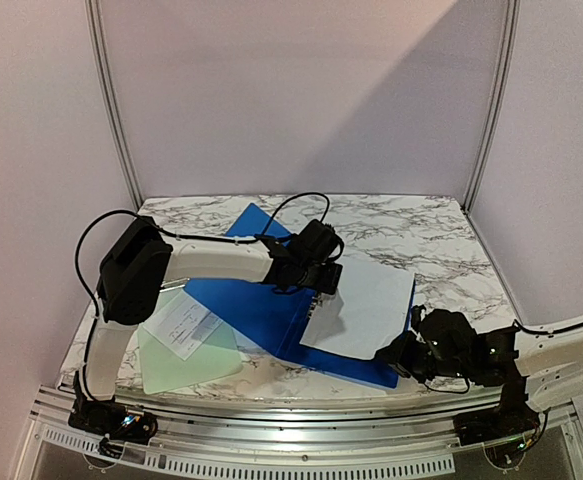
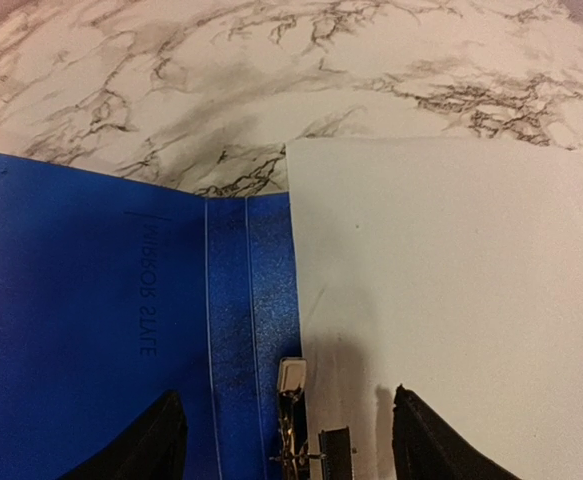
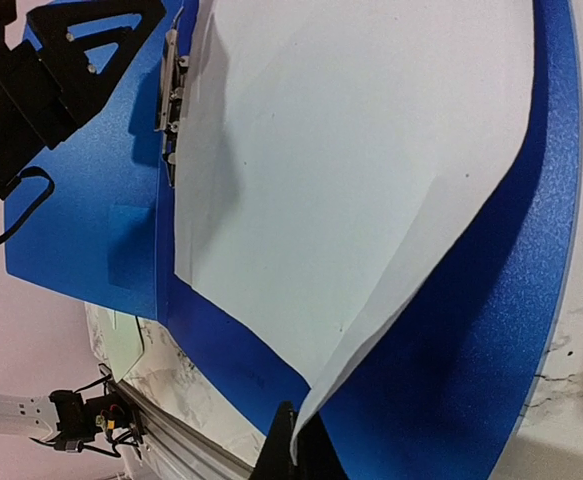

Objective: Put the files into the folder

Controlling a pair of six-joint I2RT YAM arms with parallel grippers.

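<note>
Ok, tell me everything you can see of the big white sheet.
The sheet is thin, plain white paper with no print showing. It lies skewed on the right half of the open blue folder. One edge is beside the metal clip, and its far end overhangs onto the marble table. The right gripper pinches its near corner, which curls up off the folder.

On my left wrist feed I make out one faint line of lettering pressed into the glossy deep-blue plastic folder [image 2: 91,300], running sideways beside the spine creases. It seems to read "MIRROR STYLE". From the top camera, the small white paper slip [image 1: 183,325] carries printed lines, too small for me to read.
</note>
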